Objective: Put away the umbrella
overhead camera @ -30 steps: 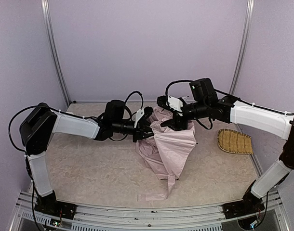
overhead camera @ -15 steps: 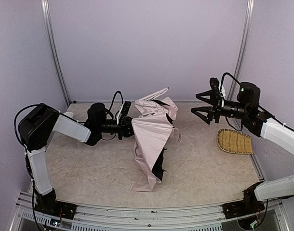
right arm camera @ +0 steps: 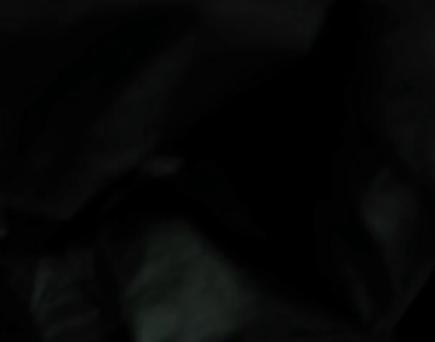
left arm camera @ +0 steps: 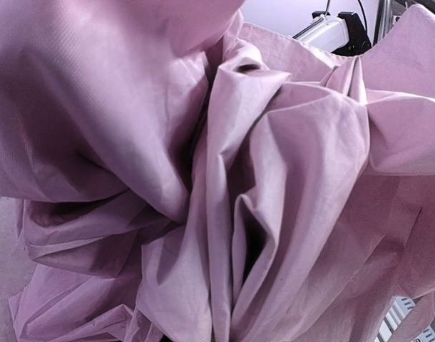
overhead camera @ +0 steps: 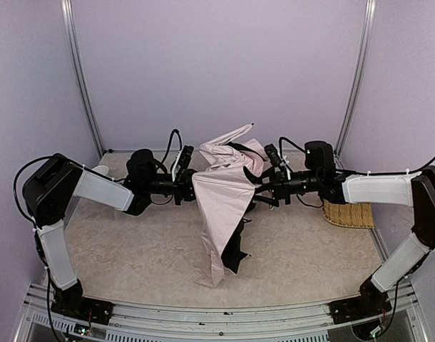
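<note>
The pale pink umbrella (overhead camera: 221, 206) hangs half-folded in mid-air at the centre, its lower tip reaching the table and black lining (overhead camera: 235, 253) showing low on its right. My left gripper (overhead camera: 191, 187) is at its left side, shut on it and holding it up. In the left wrist view crumpled pink fabric (left arm camera: 274, 178) fills the picture and hides the fingers. My right gripper (overhead camera: 262, 191) is pressed into the umbrella's right side. The right wrist view is almost black, so how its jaws stand is hidden.
A woven straw mat (overhead camera: 348, 214) lies on the table at the right, partly under the right forearm. Lilac walls with metal uprights (overhead camera: 82, 85) close in the back and sides. The right arm's white link (left arm camera: 331, 32) shows past the fabric.
The right arm has swung back in from the right, and its gripper is now against the umbrella's right side. The left gripper has kept its hold; the umbrella's top sits slightly higher.
</note>
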You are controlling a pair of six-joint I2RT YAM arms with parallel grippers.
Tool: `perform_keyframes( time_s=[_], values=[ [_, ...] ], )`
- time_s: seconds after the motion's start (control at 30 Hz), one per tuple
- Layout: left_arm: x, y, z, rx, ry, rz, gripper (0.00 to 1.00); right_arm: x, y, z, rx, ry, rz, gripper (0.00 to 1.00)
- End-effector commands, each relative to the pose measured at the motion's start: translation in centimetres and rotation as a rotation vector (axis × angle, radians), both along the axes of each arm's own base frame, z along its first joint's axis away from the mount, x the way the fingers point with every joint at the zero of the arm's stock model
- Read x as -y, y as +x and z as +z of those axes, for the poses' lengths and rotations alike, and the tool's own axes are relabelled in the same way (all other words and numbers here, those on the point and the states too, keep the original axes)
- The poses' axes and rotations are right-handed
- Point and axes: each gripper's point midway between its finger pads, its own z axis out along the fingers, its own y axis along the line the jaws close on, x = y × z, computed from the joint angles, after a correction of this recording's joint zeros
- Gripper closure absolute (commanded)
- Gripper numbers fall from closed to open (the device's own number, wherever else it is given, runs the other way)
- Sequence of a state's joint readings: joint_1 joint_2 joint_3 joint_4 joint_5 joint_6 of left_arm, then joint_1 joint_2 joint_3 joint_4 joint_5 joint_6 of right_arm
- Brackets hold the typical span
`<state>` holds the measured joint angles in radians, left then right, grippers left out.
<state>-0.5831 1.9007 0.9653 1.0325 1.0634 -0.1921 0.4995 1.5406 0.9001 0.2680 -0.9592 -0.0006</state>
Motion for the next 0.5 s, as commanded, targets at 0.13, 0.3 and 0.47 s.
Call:
perform_keyframes(
  time_s=[0.13, 0.3, 0.47],
  values=[
    [0.0, -0.7, 4.1, 0.12, -0.076, 0.02, 1.0, -2.7, -0.4, 1.0, 0.039, 0.056, 0.089, 0.52],
    [0.0, -0.6, 4.4, 0.133, -0.083, 0.031, 1.0, -3.2, -0.3, 0.6, 0.028, 0.037, 0.099, 0.5],
    [0.0, -0.5, 4.4, 0.136, -0.083, 0.041, 1.0, -3.3, -0.3, 0.7, 0.019, 0.039, 0.098, 0.84]
  ],
)
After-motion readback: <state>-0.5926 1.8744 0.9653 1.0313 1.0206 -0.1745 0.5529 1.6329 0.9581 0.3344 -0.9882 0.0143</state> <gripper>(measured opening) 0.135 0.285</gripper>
